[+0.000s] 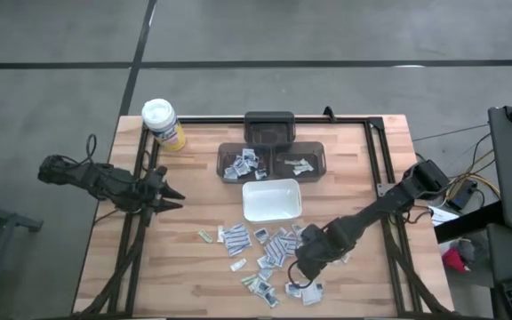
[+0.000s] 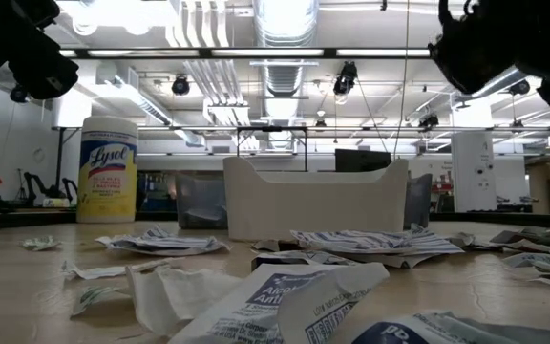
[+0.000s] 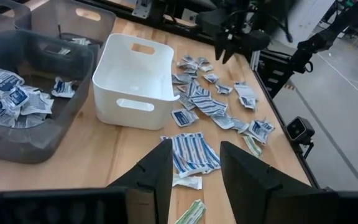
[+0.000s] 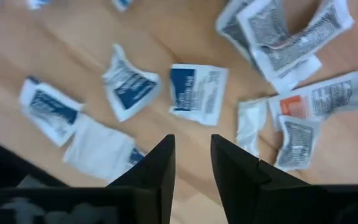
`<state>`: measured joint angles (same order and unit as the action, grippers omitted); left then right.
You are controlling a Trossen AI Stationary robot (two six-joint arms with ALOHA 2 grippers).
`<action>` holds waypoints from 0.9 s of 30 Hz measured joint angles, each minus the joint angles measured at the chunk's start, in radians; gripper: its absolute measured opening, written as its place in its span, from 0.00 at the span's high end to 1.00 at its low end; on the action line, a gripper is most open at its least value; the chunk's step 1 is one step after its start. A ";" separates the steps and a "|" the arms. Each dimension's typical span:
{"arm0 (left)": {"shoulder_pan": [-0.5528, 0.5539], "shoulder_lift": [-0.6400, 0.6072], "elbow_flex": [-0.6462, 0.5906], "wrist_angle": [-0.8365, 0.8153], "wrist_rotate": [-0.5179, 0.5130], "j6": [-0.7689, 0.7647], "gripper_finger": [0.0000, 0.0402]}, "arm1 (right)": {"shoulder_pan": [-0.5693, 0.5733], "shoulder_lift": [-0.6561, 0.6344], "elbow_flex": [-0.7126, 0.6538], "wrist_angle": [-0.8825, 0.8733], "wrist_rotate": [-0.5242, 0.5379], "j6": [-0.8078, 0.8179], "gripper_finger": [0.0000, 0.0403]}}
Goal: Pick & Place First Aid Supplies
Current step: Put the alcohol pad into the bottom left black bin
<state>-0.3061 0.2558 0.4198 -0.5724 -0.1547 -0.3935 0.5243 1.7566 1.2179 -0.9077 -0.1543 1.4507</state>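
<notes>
The first aid supplies lie as several small flat packets, loose on the wooden table near its front, right of centre. More packets sit in a grey bin. My right gripper hangs open above the pile, pointing down, with nothing between its fingers. A blue-and-white packet lies just ahead of it. In the high view my right gripper stands over the pile's right part. My left gripper waits open at the table's left, raised off the table, aimed toward the packets.
A white rectangular tray stands just behind the pile. Two grey bins stand behind it, and a dark box at the far edge. A yellow canister with a white lid stands at the far left corner. Bare wood shows at the near left.
</notes>
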 joint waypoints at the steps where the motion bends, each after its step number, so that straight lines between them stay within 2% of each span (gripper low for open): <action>1: 0.000 0.000 0.000 0.000 0.000 0.000 0.69 | -0.005 0.001 -0.007 0.006 0.000 0.000 0.76; 11: 0.000 0.000 0.000 0.001 0.000 -0.027 0.69 | -0.045 -0.001 -0.097 0.144 -0.011 -0.008 0.78; 15: 0.000 0.000 0.000 0.002 0.000 -0.028 0.69 | -0.045 -0.001 -0.133 0.156 -0.047 0.024 0.77; 27: 0.000 0.000 0.000 0.003 -0.003 -0.029 0.69 | -0.057 -0.002 -0.186 0.206 -0.062 0.044 0.75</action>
<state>-0.3065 0.2554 0.4198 -0.5693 -0.1574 -0.4229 0.4675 1.7542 1.0323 -0.7020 -0.2162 1.4945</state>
